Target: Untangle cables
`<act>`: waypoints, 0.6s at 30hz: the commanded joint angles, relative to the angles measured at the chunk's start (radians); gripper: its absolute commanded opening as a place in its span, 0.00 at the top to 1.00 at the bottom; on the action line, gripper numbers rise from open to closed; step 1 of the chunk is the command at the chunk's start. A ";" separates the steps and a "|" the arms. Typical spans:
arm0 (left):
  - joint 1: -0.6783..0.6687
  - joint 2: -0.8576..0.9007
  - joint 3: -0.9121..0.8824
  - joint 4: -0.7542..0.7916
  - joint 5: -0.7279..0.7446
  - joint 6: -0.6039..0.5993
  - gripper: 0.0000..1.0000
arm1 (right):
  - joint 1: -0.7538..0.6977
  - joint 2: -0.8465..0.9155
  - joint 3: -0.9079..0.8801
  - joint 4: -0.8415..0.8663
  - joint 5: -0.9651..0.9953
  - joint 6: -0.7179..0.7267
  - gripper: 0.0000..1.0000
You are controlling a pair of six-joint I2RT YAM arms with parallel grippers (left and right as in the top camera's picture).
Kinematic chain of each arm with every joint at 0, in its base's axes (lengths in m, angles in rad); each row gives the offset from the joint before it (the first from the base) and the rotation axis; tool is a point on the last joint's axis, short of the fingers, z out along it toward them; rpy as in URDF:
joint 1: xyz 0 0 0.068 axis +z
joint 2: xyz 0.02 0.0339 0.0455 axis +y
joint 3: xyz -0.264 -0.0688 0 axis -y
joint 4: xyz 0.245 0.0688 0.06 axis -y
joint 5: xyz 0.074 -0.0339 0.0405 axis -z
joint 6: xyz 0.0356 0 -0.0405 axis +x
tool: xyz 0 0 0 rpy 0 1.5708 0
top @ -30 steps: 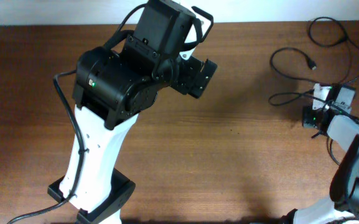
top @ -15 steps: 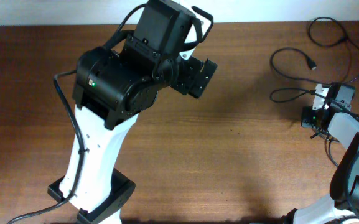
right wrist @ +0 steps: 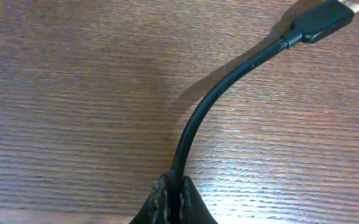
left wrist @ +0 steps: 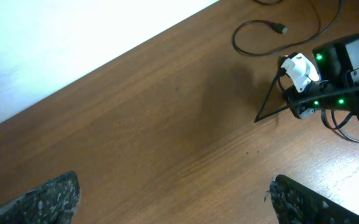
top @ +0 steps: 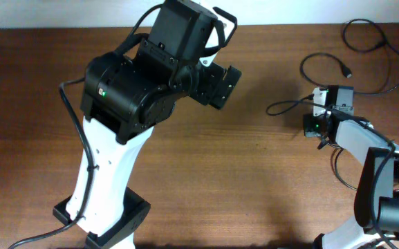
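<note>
Thin black cables lie at the table's far right: one loop ending in a small plug [top: 346, 71] and another loop [top: 365, 34] behind it. My right gripper [top: 321, 114] is shut on a cable strand [top: 285, 105] that trails off to its front right. In the right wrist view the cable [right wrist: 195, 127] rises from between the pinched fingertips [right wrist: 162, 194] and curves to its plug [right wrist: 319, 22] on the wood. My left gripper [left wrist: 176, 202] hangs open over bare table, well left of the cables, with nothing between its fingers [left wrist: 48, 199].
The left arm's black body [top: 144, 83] and white base [top: 106, 187] fill the left half of the table. A pale wall edge [left wrist: 73, 43] runs along the far side. The right arm [top: 382, 173] rises from the lower right corner.
My right gripper has shut on a cable strand and moved left with it, pulling the strand away from the other cables. The left arm has not moved.
</note>
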 commanded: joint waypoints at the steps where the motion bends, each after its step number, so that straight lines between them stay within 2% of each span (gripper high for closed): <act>1: -0.001 -0.008 -0.004 0.000 0.003 0.013 0.01 | 0.003 0.035 -0.031 -0.022 -0.008 0.012 0.58; 2: -0.001 -0.008 -0.004 0.000 0.003 0.013 0.01 | 0.003 0.035 -0.031 -0.026 0.000 0.012 0.01; 10: -0.001 -0.008 -0.004 0.000 0.003 0.013 0.01 | 0.003 -0.032 -0.031 -0.020 0.072 0.045 0.01; 15: -0.001 -0.008 -0.004 0.000 0.003 0.012 0.01 | 0.003 -0.224 -0.029 -0.018 0.082 0.044 0.02; 18: -0.001 -0.008 -0.004 0.000 0.003 0.012 0.01 | 0.003 -0.410 -0.029 -0.021 0.086 0.034 0.01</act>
